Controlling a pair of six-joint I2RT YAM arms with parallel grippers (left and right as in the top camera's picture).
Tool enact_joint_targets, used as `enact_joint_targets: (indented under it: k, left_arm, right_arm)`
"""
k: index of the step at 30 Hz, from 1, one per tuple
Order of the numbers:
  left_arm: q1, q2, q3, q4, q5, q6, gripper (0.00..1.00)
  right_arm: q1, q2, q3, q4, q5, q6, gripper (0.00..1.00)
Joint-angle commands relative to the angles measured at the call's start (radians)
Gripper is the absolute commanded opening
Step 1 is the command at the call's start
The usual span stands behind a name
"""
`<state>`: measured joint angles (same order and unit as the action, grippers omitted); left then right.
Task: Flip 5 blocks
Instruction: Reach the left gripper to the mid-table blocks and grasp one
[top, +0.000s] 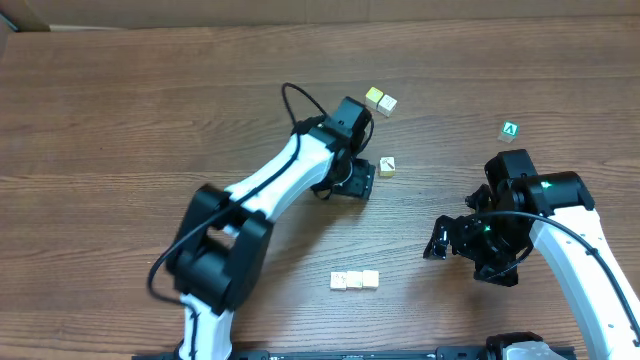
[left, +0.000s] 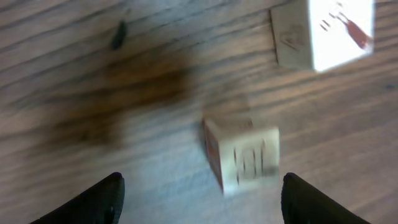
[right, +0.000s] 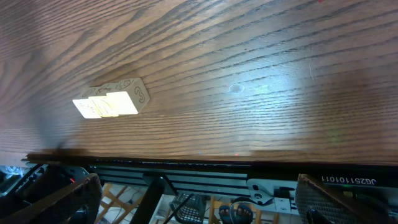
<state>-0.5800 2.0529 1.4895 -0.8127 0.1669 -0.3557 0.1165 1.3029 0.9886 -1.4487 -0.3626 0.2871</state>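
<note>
Overhead, surface: a brown wood-grain table (top: 110, 110); a paler strip runs beyond its far edge.
Overhead, blocks: the lone block (top: 387, 167) lies mid-table. A row of three blocks (top: 355, 280) lies well apart from it, nearer the robot. A pale yellow block (top: 373, 97) and a cream cube (top: 388, 105), touching each other, lie beyond it. A green cube (top: 511, 130) lies off to its right.
Overhead, hands: the left gripper (top: 366, 180) is just beside the lone block. The right gripper (top: 438, 240) is apart from it, to its right and nearer the robot.
Left wrist, hand: the fingers (left: 93, 202) are spread wide. Another block, hidden in the overhead view, sits on the wood between them and touches neither.
Left wrist, surface: the grain is blurred. The lone block, marked red, lies beyond the block between the fingers, to its right.
Right wrist, hand: the jaws stand wide and hold nothing.
Right wrist, room: the row is seen side-on, short of the table's edge. Below the edge are a black frame and cables.
</note>
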Motion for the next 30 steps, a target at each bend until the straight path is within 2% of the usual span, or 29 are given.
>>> enact_joint_targets:
  k: [1, 5, 6, 7, 8, 10, 14, 17, 24, 26, 30]
  left_arm:
    - [0.003, 0.074, 0.106, -0.014, 0.041, 0.042, 0.72]
    - [0.003, 0.089, 0.121, -0.016, 0.044, 0.042, 0.7]
    - [0.003, 0.09, 0.121, -0.018, 0.044, 0.042, 0.65]
    - [0.003, 0.092, 0.121, -0.024, 0.043, 0.043, 0.5]
    - [0.003, 0.094, 0.121, -0.027, 0.043, 0.043, 0.43]
    - [0.003, 0.1, 0.121, -0.034, 0.043, 0.042, 0.36]
    - [0.002, 0.119, 0.121, -0.048, 0.044, 0.042, 0.41]
    - [0.001, 0.131, 0.121, -0.059, 0.044, 0.042, 0.4]
    - [0.005, 0.131, 0.14, -0.092, 0.043, 0.042, 0.2]
    - [0.006, 0.13, 0.167, -0.128, 0.031, 0.042, 0.15]
    - [0.011, 0.113, 0.274, -0.27, -0.061, 0.04, 0.09]
  right_arm:
    - [-0.005, 0.0, 0.019, 0.003, -0.005, -0.006, 1.0]
    - [-0.005, 0.0, 0.019, 0.003, -0.005, -0.006, 1.0]
    - [-0.005, 0.0, 0.019, 0.003, -0.005, -0.006, 1.0]
    - [-0.005, 0.0, 0.019, 0.006, -0.005, -0.006, 1.0]
    - [-0.005, 0.0, 0.019, 0.007, -0.005, -0.006, 1.0]
    - [-0.005, 0.0, 0.019, 0.007, -0.005, -0.006, 1.0]
    - [-0.005, 0.0, 0.019, 0.006, -0.005, -0.006, 1.0]
    - [-0.005, 0.0, 0.019, 0.006, -0.005, -0.006, 1.0]
    - [-0.005, 0.0, 0.019, 0.005, -0.005, -0.006, 1.0]
    - [-0.005, 0.0, 0.019, 0.002, -0.005, -0.006, 1.0]
    - [-0.005, 0.0, 0.019, 0.002, -0.005, -0.006, 1.0]
